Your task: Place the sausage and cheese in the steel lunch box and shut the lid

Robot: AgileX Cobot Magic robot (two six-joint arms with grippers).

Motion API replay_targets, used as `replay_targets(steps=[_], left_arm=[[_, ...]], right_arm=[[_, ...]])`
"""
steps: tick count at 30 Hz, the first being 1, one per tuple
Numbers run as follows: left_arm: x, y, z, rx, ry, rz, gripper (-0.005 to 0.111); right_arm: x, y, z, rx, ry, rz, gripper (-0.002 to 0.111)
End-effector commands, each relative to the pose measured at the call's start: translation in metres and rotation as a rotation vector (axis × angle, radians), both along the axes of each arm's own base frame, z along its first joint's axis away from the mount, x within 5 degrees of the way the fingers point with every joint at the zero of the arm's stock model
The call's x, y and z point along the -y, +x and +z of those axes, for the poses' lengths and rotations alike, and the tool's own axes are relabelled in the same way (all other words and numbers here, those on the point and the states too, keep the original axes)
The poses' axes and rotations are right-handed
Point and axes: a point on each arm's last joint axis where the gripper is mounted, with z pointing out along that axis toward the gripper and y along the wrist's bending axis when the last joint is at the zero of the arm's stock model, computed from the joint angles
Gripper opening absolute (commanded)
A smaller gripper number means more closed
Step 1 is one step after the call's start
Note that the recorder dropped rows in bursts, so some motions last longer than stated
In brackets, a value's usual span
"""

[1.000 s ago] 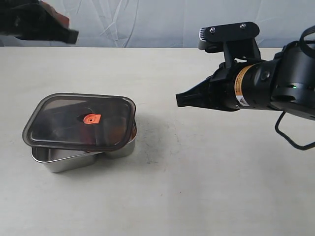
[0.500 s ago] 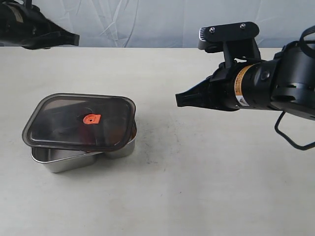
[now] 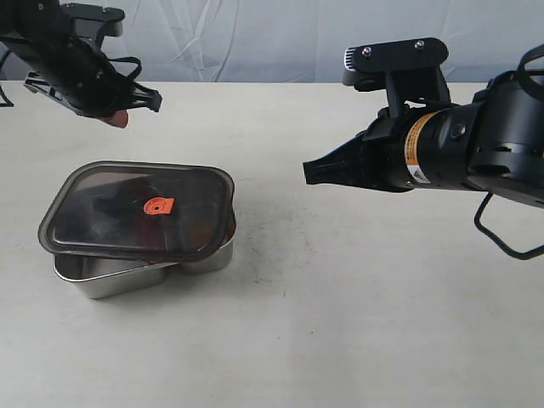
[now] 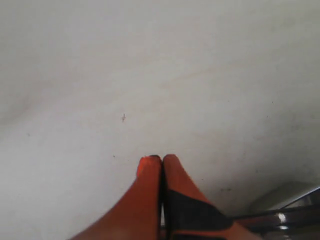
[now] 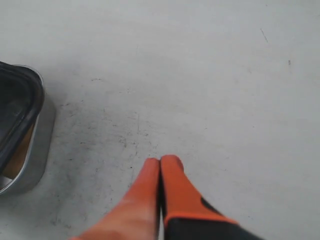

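The steel lunch box (image 3: pixel 110 279) stands at the left of the table, and its wall shows in the right wrist view (image 5: pixel 39 155). The dark lid (image 3: pixel 136 208) with its orange valve tab (image 3: pixel 158 206) lies on top, skewed, overhanging at the left. Through the smoky lid I cannot make out the sausage or the cheese; only an orange tint shows under its edge (image 5: pixel 20 152). My left gripper (image 3: pixel 119 118) (image 4: pixel 162 158) hangs shut and empty above the table behind the box. My right gripper (image 3: pixel 308 172) (image 5: pixel 160 160) hovers shut and empty to the box's right.
The pale table (image 3: pixel 340 323) carries faint scuff marks beside the box. A wrinkled white backdrop (image 3: pixel 255 34) closes off the far edge. A cable (image 3: pixel 501 238) loops beneath the right arm.
My left arm has swung down and to the right from the upper left corner, and now hangs behind the box. The right arm, box and lid have not moved.
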Motion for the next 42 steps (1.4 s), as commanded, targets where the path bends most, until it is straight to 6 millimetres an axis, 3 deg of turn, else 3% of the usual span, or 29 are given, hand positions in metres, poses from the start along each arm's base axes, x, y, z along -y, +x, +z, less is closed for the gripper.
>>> replay_targets(steps=[1,14,24,42], left_arm=[[0.001,0.005,-0.012,-0.061,-0.001,-0.003,0.000],[-0.014,-0.001,-0.023,-0.165,0.167,0.028,0.000],[-0.014,-0.002,-0.023,-0.180,0.165,0.031,0.000],[-0.014,-0.024,-0.027,-0.362,0.140,0.058,0.000]], right_arm=[[-0.001,0.001,0.002,0.007,0.006,0.007,0.000],[-0.001,0.001,0.002,0.007,0.007,0.009,0.000],[-0.001,0.001,0.002,0.007,0.007,0.009,0.000],[-0.001,0.001,0.002,0.007,0.007,0.009,0.000]])
